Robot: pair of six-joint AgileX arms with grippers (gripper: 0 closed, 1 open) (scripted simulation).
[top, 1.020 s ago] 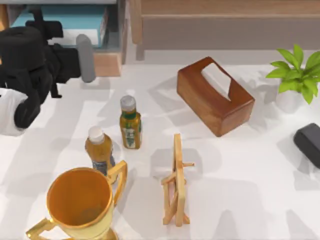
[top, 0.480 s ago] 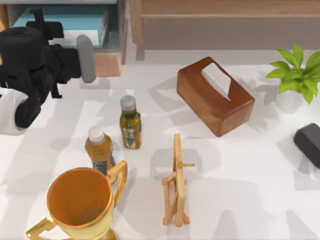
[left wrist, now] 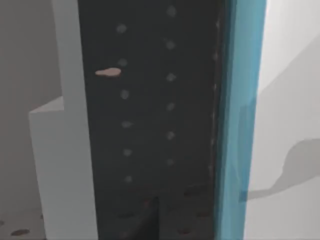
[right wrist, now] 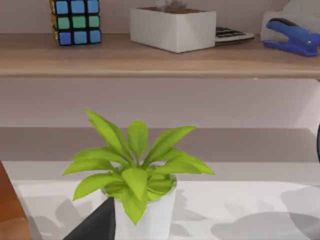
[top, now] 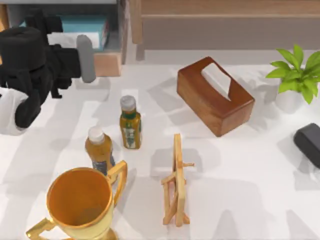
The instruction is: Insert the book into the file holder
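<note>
The book [top: 82, 24] lies inside the file holder [top: 121, 35], its teal cover facing up and its white end toward the holder's tan front lip [top: 107, 64]. In the left wrist view the book's teal edge [left wrist: 240, 120] runs as a long band beside a dark dotted surface. The holder sits at the far left corner of the tabletop [top: 240, 165].

The left end effector [top: 75, 47] hangs over the holder's front, just beside the tan lip, with the black arm trailing away from the holder toward the tabletop's left edge; a grey finger [top: 85, 58] stands out against the lip. Whether the left end effector is open or closed cannot be told.

Going outward from the holder: a long wooden shelf [top: 225, 20] runs beside it along the far edge. Nearer the camera stand two bottles [top: 130, 122], one green-labelled and one amber, then a golden trophy cup [top: 80, 202]. A brown tissue box [top: 215, 95] and a small slatted wooden stand [top: 176, 182] sit farther from the holder, near the middle. A potted plant [top: 295, 75] is well apart from the holder, at the right edge, with the dark right arm [top: 307, 142] parked just beside it.
</note>
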